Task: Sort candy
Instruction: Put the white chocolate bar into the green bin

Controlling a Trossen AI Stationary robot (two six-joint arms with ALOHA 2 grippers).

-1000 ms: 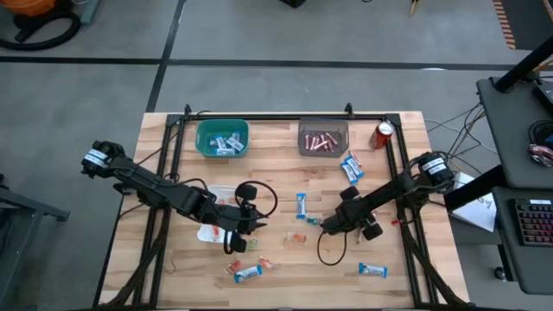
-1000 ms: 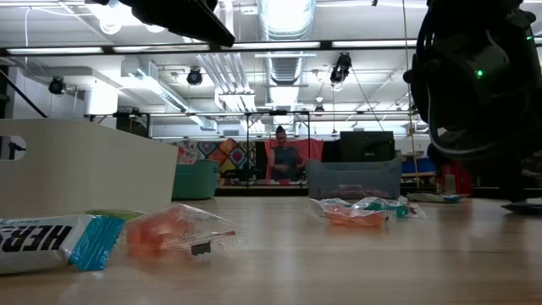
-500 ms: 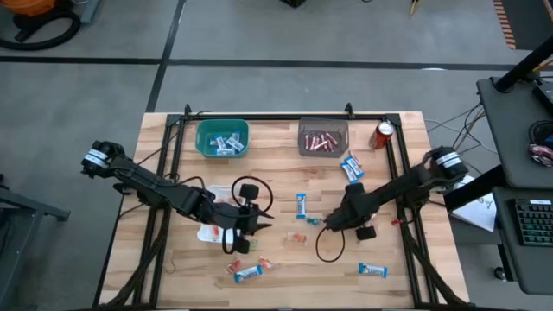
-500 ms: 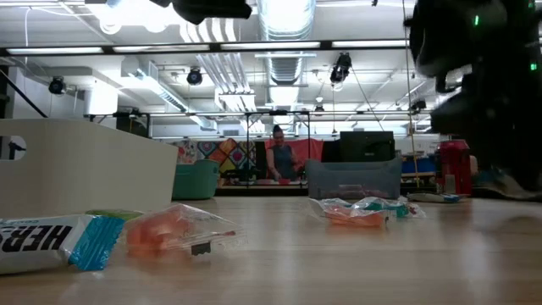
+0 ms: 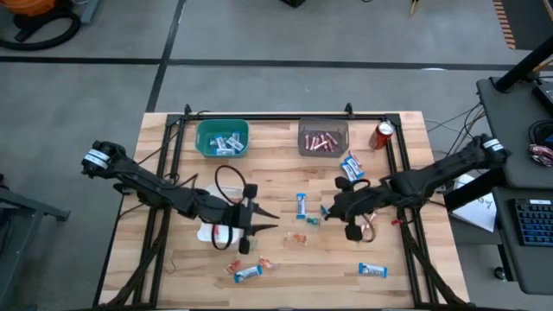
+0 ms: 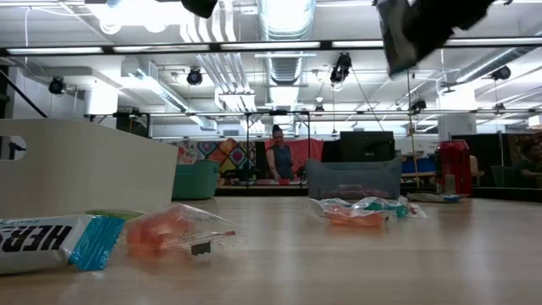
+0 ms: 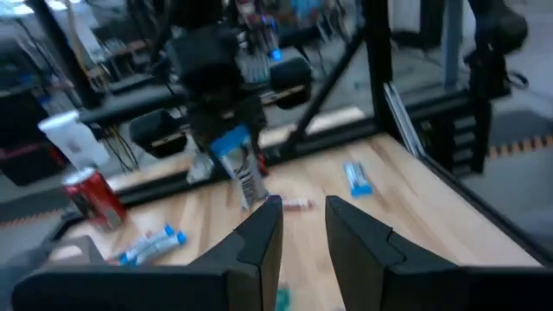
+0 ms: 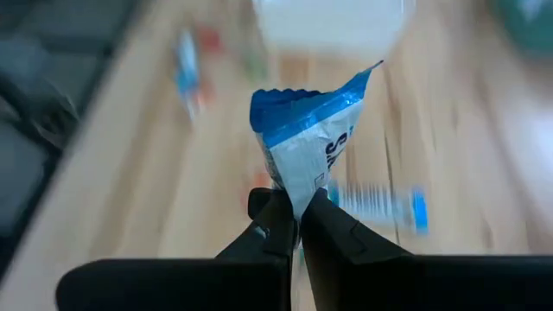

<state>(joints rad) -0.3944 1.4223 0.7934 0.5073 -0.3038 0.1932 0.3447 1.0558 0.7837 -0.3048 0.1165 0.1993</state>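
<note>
Above the table (image 5: 276, 268) — right hand (image 8: 294, 226) pinching a blue-and-white bar (image 8: 307, 151).

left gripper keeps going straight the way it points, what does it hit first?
Likely the blue-and-white mini bar hanging from the right gripper, dead ahead of the left gripper in its wrist view. Depth is hard to judge; the table between holds loose candy.

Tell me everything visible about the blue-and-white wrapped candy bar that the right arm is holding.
The small blue-and-white wrapped candy bar has a glossy, crinkled wrapper: blue crimped end, white body with dark lettering. It is pinched by one end between the shut fingers of the right end effector, the rest sticking out past the fingertips. It hangs in the air above the wooden table, touching nothing else. The left wrist view shows it dangling too.
</note>
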